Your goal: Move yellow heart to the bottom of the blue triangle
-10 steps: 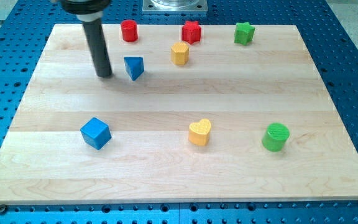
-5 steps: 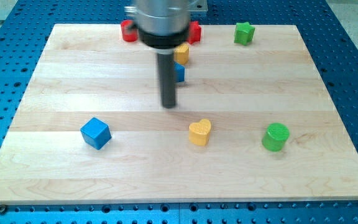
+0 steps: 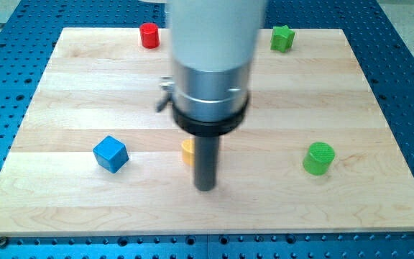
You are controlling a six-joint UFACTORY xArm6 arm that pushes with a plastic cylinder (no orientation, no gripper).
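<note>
My tip point(image 3: 205, 188) rests on the wooden board point(image 3: 351, 93) near the view's bottom centre. Only a sliver of the yellow heart point(image 3: 187, 151) shows, at the rod's left edge, just up and left of my tip and close against the rod. I cannot tell whether they touch. The blue triangle is hidden behind the wide arm body, which covers the board's upper middle.
A blue cube point(image 3: 111, 153) sits left of the heart. A green cylinder point(image 3: 319, 158) is at the right. A red cylinder point(image 3: 148, 34) and a green star point(image 3: 282, 37) stand along the top edge. Other blocks in the upper middle are hidden by the arm.
The rod swept from upper left, past the blue triangle, down to the bottom centre. The yellow heart now sits further left than before. The arm now hides the blue triangle, yellow hexagon and red star.
</note>
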